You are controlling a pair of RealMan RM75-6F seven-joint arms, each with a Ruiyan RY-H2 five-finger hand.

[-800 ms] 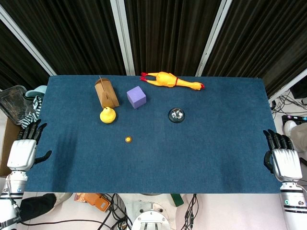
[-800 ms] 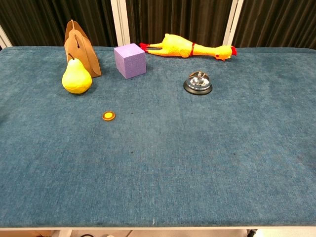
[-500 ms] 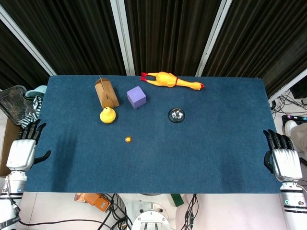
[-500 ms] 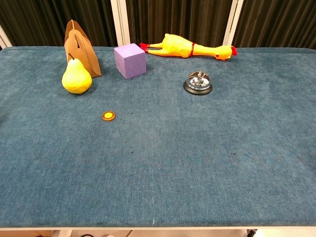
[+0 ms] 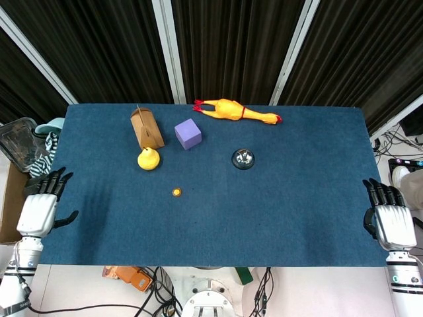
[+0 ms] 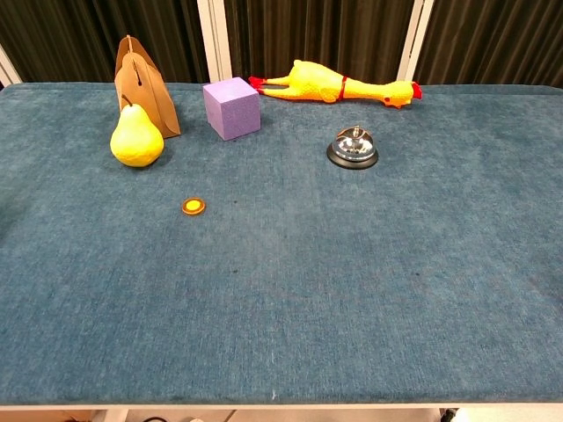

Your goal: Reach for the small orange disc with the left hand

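The small orange disc lies flat on the blue table, left of centre, a little in front of the yellow pear. My left hand hovers at the table's left edge, fingers apart and holding nothing, far to the left of the disc. At the right edge sits my right hand, also empty with fingers apart. Neither hand shows in the chest view.
Behind the disc stand a yellow pear, a brown paper bag and a purple cube. A rubber chicken lies along the back edge. A silver call bell sits near the centre. Clutter lies off the table's left side.
My left hand has shifted slightly to the right, over the table's left edge. The right hand and all objects stay put.
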